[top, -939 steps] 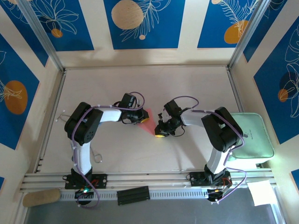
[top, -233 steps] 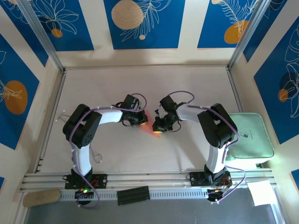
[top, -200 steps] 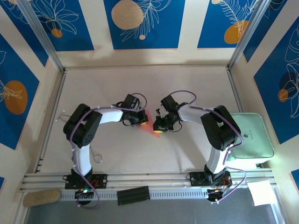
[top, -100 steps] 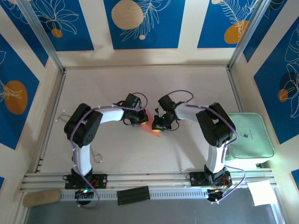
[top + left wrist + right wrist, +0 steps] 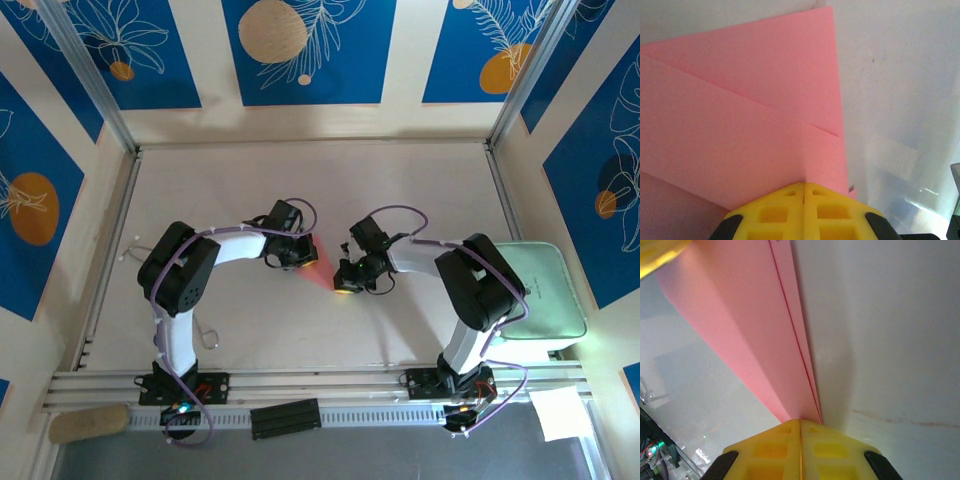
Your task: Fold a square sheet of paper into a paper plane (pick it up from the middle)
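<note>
I am mid-fold, by my judgement well past the first creases. My left pincer point(image 5: 804, 187) is shut, its yellow tips meeting on the near edge of the pink paper point(image 5: 750, 125), where 2 slanted fold lines cross the sheet. My right pincer point(image 5: 800, 424) is shut too, and it nips the narrow end, where stacked edges run straight into the seam between the tips. From above, the paper sits between my 2 wrists near the middle of the counter point(image 5: 400, 190), as a small red wedge.

The next move calls for both arms to work as 1. They should hold the layers lined up, bring the long fold together and press it flat without tugging apart, since paper this thin would slip or tear.

Much is hard to read. My wrists cover most of the paper from above, and the left wrist view cuts it off at the left and bottom edges. I cannot tell whether the paper rests on the counter or hangs just above it, nor how many layers each pincer holds.
</note>
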`<state>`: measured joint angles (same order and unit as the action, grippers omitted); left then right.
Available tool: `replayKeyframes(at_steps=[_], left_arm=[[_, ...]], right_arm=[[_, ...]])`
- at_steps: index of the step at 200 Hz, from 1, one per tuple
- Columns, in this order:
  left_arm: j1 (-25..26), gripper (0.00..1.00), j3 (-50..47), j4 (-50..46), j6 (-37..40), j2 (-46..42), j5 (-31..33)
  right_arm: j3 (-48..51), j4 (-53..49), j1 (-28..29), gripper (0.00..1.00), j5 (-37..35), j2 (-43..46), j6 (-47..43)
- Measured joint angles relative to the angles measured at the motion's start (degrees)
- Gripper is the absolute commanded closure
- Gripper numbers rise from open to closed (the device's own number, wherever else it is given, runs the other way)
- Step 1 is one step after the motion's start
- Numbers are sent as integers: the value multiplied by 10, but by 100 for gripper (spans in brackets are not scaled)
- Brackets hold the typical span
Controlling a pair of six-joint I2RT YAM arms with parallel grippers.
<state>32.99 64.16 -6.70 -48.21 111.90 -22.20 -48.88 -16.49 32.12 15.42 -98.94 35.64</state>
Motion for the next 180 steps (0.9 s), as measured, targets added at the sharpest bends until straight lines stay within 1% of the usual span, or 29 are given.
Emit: replayKeyframes(at_steps=[34, 95, 129, 150, 180], left_arm=[[0, 99, 0, 0, 0, 0, 0], [0, 99, 0, 0, 0, 0, 0], [0, 98, 0, 1, 1, 0, -2], [0, 98, 0, 1, 1, 0, -3], [0, 98, 0, 2, 2, 0, -3]], right_arm=[[18, 0, -3, 91, 0, 16, 5], [17, -32, -6, 91, -1, 31, 5], [-5, -41, -6, 89, -5, 43, 6], [-32, -40, -6, 89, -5, 36, 6], [-56, -34, -6, 89, -6, -1, 6]])
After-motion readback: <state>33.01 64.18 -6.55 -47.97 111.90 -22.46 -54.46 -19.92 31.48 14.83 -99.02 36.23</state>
